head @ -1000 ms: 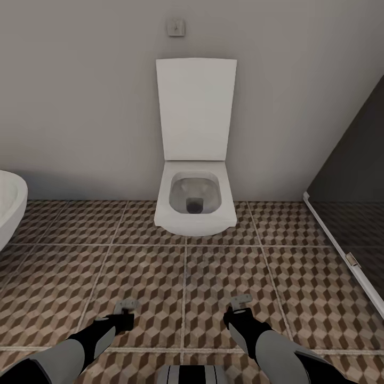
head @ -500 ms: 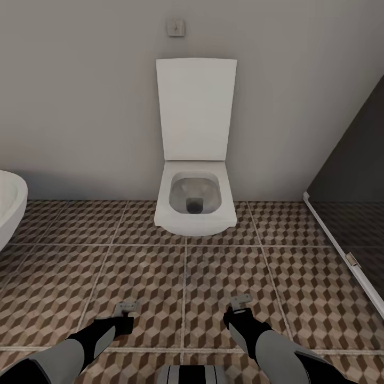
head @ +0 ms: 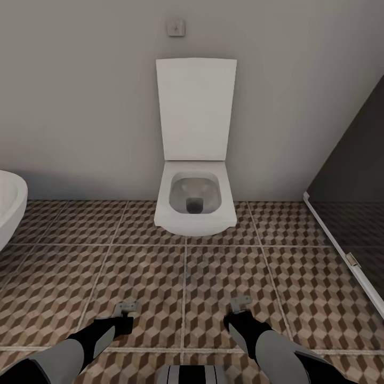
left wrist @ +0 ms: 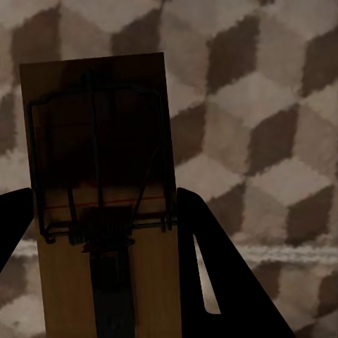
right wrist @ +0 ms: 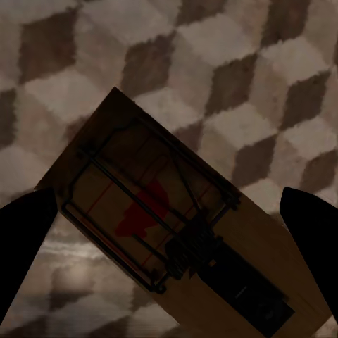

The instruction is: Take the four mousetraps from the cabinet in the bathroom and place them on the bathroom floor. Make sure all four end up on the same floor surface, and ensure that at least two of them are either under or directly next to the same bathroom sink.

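I see two mousetraps. One mousetrap (left wrist: 98,162), a tan board with a dark wire spring, sits lengthwise between my left gripper's (left wrist: 104,197) black fingers, which press on both its long edges. The other mousetrap (right wrist: 176,232), with a red spot, is held slantwise above the bathroom floor (right wrist: 232,63) between my right gripper's (right wrist: 169,201) fingers, which stand wide apart and touch it on both sides. In the head view, my left gripper (head: 124,320) and right gripper (head: 237,319) hang low over the cube-patterned bathroom floor (head: 186,277), a small grey trap (head: 127,308) (head: 240,303) at each tip. The cabinet and the bathroom sink are out of view.
A white toilet (head: 195,205) with its lid up stands against the grey wall straight ahead. The rim of a rounded white fixture (head: 8,208) juts in at the left. A dark glass panel (head: 352,176) with a white base rail runs along the right.
My right gripper has moved a little with its trap, which it still holds. The left gripper has sunk slightly with its trap. The camera has not moved.
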Available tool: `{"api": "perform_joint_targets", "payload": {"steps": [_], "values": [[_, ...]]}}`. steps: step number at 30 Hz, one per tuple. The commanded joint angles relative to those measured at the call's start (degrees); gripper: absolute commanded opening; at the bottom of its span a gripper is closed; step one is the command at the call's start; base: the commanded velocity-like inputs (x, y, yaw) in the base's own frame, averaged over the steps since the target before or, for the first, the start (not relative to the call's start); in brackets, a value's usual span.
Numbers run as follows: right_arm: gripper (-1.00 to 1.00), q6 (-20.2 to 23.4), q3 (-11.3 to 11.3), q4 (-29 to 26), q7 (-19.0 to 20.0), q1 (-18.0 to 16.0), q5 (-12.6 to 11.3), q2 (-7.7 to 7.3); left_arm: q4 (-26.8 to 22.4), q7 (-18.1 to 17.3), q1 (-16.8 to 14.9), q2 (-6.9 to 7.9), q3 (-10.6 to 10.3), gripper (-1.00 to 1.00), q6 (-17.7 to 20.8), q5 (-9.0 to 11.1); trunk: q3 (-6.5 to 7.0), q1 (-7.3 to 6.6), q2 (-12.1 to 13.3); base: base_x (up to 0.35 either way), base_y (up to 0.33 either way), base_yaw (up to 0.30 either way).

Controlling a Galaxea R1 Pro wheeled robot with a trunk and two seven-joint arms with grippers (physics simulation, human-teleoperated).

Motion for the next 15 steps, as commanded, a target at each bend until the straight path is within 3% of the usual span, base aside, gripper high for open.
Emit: {"api": "perform_joint_targets", "payload": {"steps": [1, 6, 15], "values": [[-1.00, 1.54, -0.42, -0.08, -0.03, -0.01, 0.64, 0.04, -0.11, -0.10, -0.01, 0.05, -0.20, -1.00, 0.27, 0.10, -0.04, -0.01, -0.02, 0.000, 0.000, 0.000], [-1.00, 4.10, -0.44, -0.13, 0.22, -0.01, 0.66, 0.04, -0.11, -0.10, -0.01, 0.05, -0.20, -1.00, 0.27, 0.10, -0.04, -0.01, -0.02, 0.000, 0.000, 0.000], [-1.00, 4.49, -0.45, -0.15, 0.24, -0.01, 0.65, 0.04, -0.11, -0.10, -0.01, 0.05, -0.20, -1.00, 0.20, 0.10, -0.04, -0.01, -0.02, 0.000, 0.000, 0.000]]}}
